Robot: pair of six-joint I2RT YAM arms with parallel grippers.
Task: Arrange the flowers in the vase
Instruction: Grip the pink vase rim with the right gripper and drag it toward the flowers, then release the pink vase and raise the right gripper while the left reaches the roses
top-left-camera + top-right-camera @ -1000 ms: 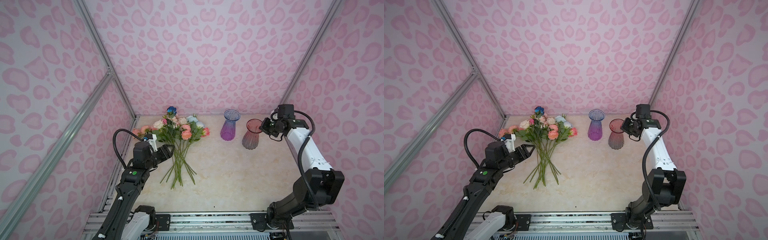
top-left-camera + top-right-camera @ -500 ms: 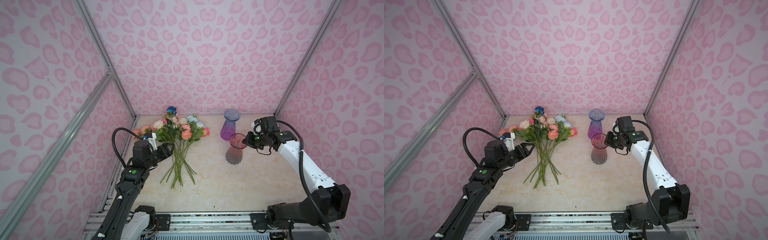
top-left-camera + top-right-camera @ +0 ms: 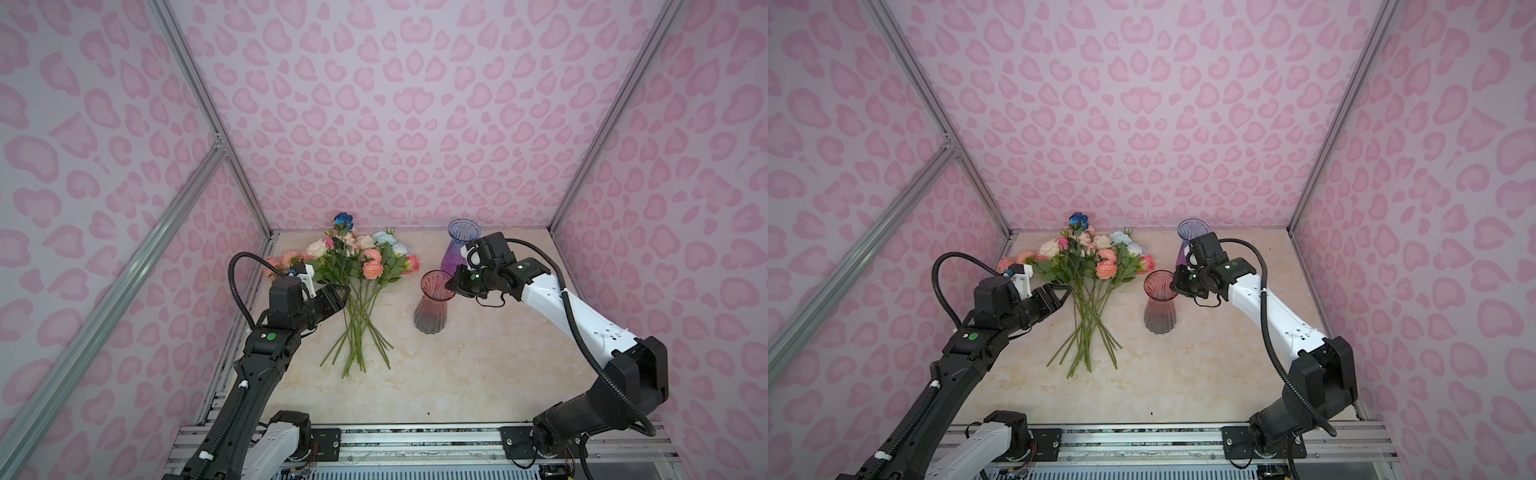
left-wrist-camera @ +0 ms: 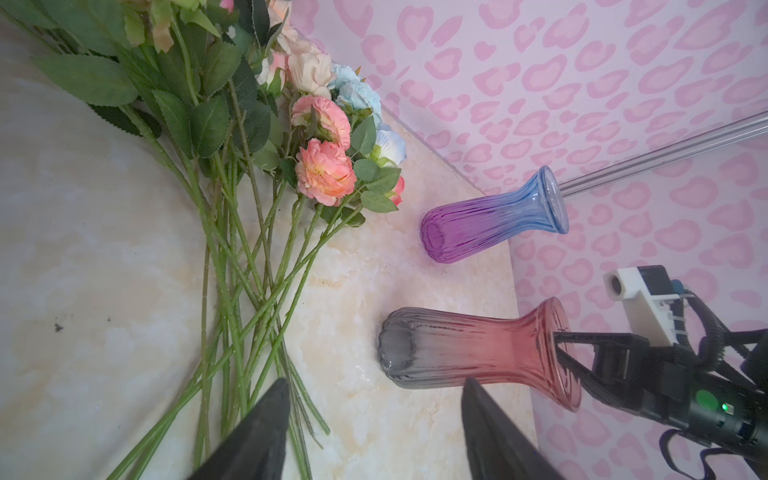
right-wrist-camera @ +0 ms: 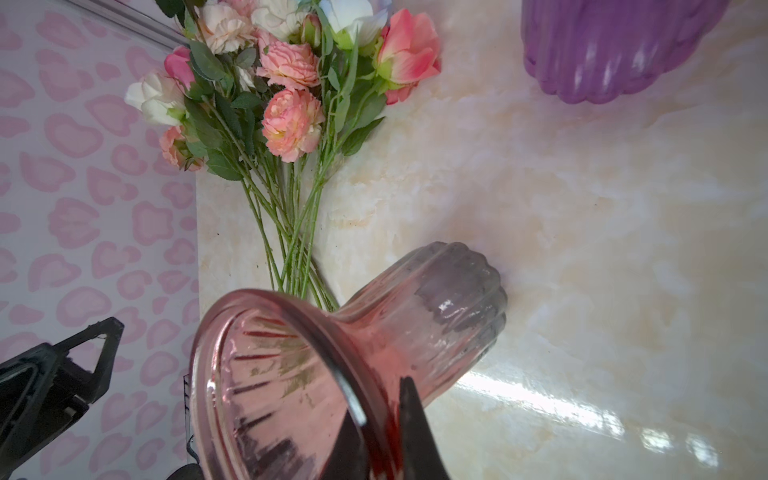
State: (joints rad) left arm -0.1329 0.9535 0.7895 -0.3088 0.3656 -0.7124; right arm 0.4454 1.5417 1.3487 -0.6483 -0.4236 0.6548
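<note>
Desk (image 3: 478, 365): pale marble-look top carrying every item below.

Flowers (image 3: 357, 266): one loose bunch lying flat on the left half of the desk. Pink, peach, cream and pale blue heads, plus one deep blue, all point toward the rear edge. The green stems cross and fan out toward the front edge.

Red vase (image 3: 432, 307): ribbed glass, pink-red shading to grey at the base. About upright near the middle of the desk, just right of the stems. Whether its base bears on the desk cannot be told.

Purple vase (image 3: 454, 259): ribbed glass, blue mouth, purple base. Upright near the rear edge, behind the Red vase.

Right fingers (image 5: 415, 440): closed on the Red vase's rim, one inside the mouth and one outside.

Left fingers (image 4: 257, 436): parted about halfway, holding nothing, just left of the stems.
</note>
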